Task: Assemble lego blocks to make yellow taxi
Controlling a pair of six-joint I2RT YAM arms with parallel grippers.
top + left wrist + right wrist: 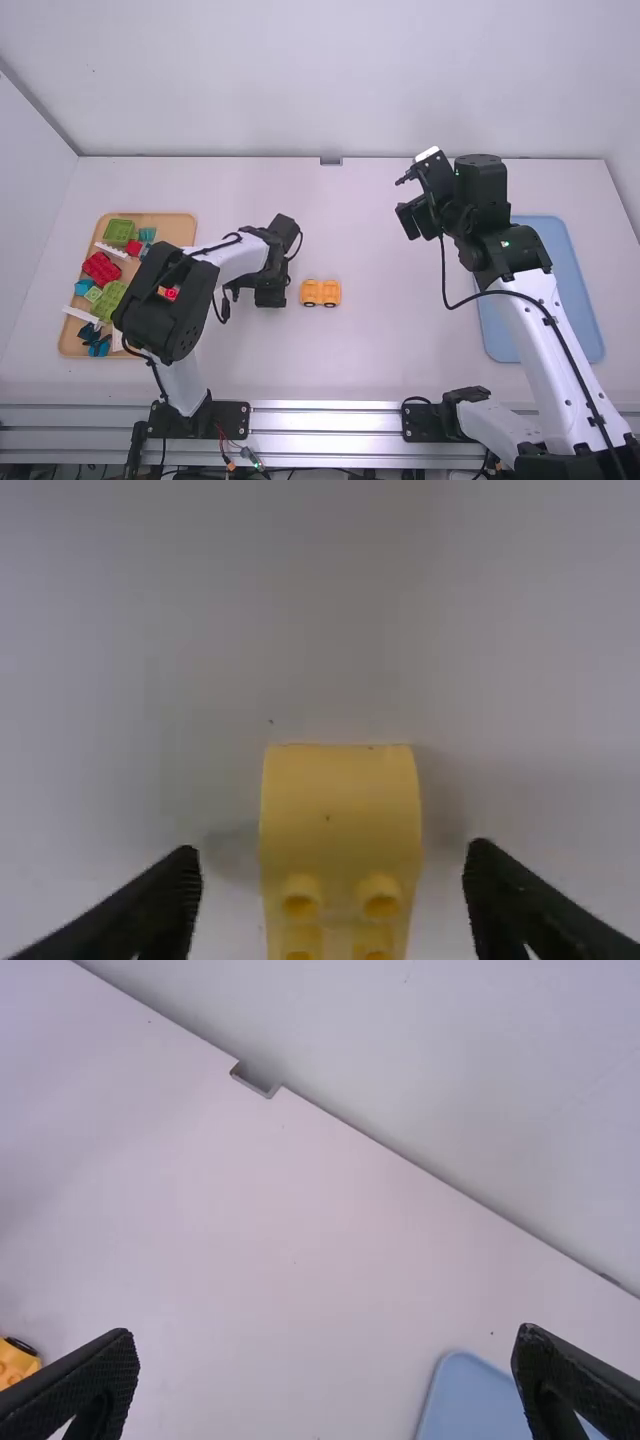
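Black and angled down, my left gripper is just left of the yellow car piece, which stands on the table near its middle. From the left wrist, the yellow piece lies between the spread fingertips of my left gripper, with a gap on both sides; its studs face the camera. Over the right half of the table hangs my right gripper. Its own wrist view has my right gripper open with nothing held, and part of the yellow piece with a dark wheel at the left edge.
On the left, a wooden tray holds several loose blocks in green, red, teal and white, partly under the left arm. A blue tray lies at the right, partly behind the right arm. White walls stand along the table's back and left.
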